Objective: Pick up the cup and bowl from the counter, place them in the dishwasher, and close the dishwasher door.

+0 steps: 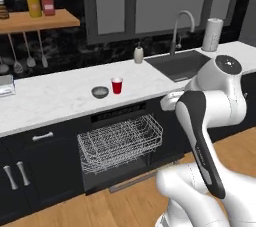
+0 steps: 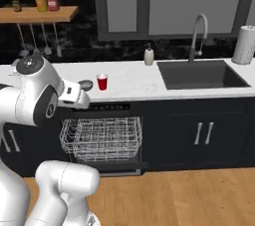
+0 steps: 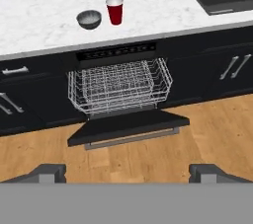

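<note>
Cup (image 1: pixel 117 85): small red tapered party cup, white rim and inside, upright on the counter (image 1: pixel 55 98), above the open dishwasher. No print legible on it.

Bowl (image 1: pixel 100 91): shallow grey metallic bowl, upright, just beside the cup on its left, apart from it. In the hand view the bowl (image 3: pixel 89 19) and cup (image 3: pixel 114 11) sit near the counter's front edge.

Counter: long white marble-patterned worktop, faint grey veins, dark inset sink (image 1: pixel 181 64) to the right with a curved grey faucet (image 1: pixel 181 28).

Dishwasher (image 3: pixel 118 87): dark, under the counter, white wire rack (image 1: pixel 120 142) pulled out and holding nothing. A row of pale markings runs along the control strip at its top; too small to read.

Dishwasher door (image 3: pixel 129 126): folded down flat, near level with the floor, bar handle (image 3: pixel 131 138) on the outer edge.

Gripper (image 3: pixel 126 171): two dark fingertips far apart at the bottom of the hand view, spread wide, holding nothing, well back from counter and dishwasher.

Other items: cream soap dispenser (image 1: pixel 138 53) left of the sink; paper towel roll (image 1: pixel 212 34) at the far right; wooden shelf (image 1: pixel 37 20) with a yellow canister (image 1: pixel 34 5) and a red canister (image 1: pixel 47 3), labels unreadable; utensils (image 1: pixel 29 53) hanging beneath.
</note>
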Robot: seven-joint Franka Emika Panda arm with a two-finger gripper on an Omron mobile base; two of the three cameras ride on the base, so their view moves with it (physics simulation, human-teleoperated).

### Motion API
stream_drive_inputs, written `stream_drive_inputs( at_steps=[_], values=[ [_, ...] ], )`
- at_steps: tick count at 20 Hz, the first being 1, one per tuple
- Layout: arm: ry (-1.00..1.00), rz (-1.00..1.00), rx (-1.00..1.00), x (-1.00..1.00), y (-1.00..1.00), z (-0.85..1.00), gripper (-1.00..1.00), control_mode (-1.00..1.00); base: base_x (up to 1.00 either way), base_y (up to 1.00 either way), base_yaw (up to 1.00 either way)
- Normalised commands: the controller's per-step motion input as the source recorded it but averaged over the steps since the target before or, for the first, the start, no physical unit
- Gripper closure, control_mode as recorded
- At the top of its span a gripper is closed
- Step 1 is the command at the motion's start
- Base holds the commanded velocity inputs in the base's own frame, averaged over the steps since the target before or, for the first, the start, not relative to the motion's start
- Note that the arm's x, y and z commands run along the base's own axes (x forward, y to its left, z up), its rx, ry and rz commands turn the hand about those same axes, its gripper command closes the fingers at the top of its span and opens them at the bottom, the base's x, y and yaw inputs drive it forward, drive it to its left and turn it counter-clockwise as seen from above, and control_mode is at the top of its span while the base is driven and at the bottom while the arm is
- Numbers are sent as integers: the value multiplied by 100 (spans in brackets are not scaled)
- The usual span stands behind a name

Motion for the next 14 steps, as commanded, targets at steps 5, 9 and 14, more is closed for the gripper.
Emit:
stream_drive_inputs(
  at_steps=[5, 9, 14],
  values=[
    [0, 0, 0, 0, 0, 0, -100, 100, -7, 96, -49],
    [0, 0, 0, 0, 0, 0, -100, 100, 0, 100, -48],
    [0, 0, 0, 0, 0, 0, -100, 100, 14, 99, -43]
  ],
)
